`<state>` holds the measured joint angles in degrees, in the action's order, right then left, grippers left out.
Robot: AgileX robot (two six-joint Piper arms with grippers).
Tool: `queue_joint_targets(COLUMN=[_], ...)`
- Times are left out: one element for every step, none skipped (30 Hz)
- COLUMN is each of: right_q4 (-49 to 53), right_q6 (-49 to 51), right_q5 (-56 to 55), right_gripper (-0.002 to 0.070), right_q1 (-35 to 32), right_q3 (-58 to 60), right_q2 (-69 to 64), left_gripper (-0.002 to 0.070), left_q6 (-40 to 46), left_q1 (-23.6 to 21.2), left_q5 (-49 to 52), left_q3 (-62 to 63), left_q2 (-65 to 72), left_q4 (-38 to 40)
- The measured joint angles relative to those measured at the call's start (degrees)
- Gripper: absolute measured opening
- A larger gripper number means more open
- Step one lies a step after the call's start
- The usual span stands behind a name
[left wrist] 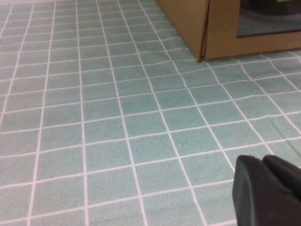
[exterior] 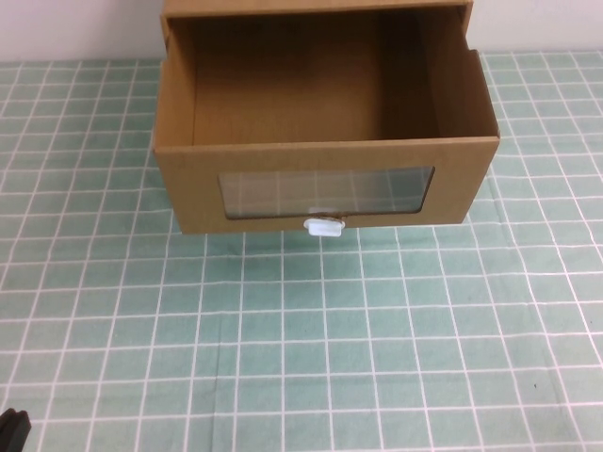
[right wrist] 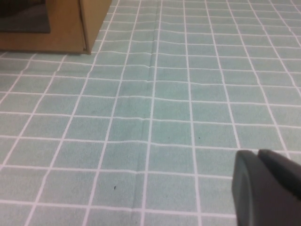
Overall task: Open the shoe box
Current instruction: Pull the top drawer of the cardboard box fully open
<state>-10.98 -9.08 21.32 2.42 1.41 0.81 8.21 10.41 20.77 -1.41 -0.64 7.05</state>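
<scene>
Cardboard fills the far middle of the high view: the shoe box (exterior: 325,122) stands on the green checked mat (exterior: 283,330). Its drawer (exterior: 188,188) is drawn out of the outer sleeve (exterior: 316,8) and open on top, showing a bare brown interior. The front panel carries a clear window (exterior: 327,191) with a small white pull tab (exterior: 324,225) just under it. That windowed front faces the robot, and the drawer's line of travel runs from the far side toward the robot. The panel itself stretches left to right; whether depth or width is longer cannot be told. Only a dark scrap of the left gripper (exterior: 11,428) shows at the near left corner, well apart from the box.

From the left wrist, the left gripper (left wrist: 264,162) hangs over bare mat with its fingertips pressed together, holding nothing. A corner of the shoe box (left wrist: 225,28) stands well beyond it.

From the right wrist, the right gripper (right wrist: 258,155) is likewise closed and empty above the mat, with the shoe box (right wrist: 61,28) well away.
</scene>
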Motion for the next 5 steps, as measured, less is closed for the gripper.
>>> queue_joint_targets(right_q4=[-0.1,-0.1,-0.1,-0.1,-0.1], right_q6=[0.0,0.0,0.0,0.0,0.0], right_q5=[0.0,0.0,0.0,0.0,0.0], right_gripper=[-0.0014,-0.0014,-0.0014,-0.0014,-0.0014], right_q1=[0.0,0.0,0.0,0.0,0.0], right_q3=[0.0,0.0,0.0,0.0,0.0], right_q2=[0.0,0.0,0.0,0.0,0.0], left_gripper=[-0.0005,-0.0005,-0.0005,-0.0005,-0.0005], left_q6=[0.0,0.0,0.0,0.0,0.0], left_q1=[0.0,0.0,0.0,0.0,0.0], left_q5=[0.0,0.0,0.0,0.0,0.0], left_q3=[0.0,0.0,0.0,0.0,0.0], left_q2=[0.0,0.0,0.0,0.0,0.0], left_q4=[0.0,0.0,0.0,0.0,0.0])
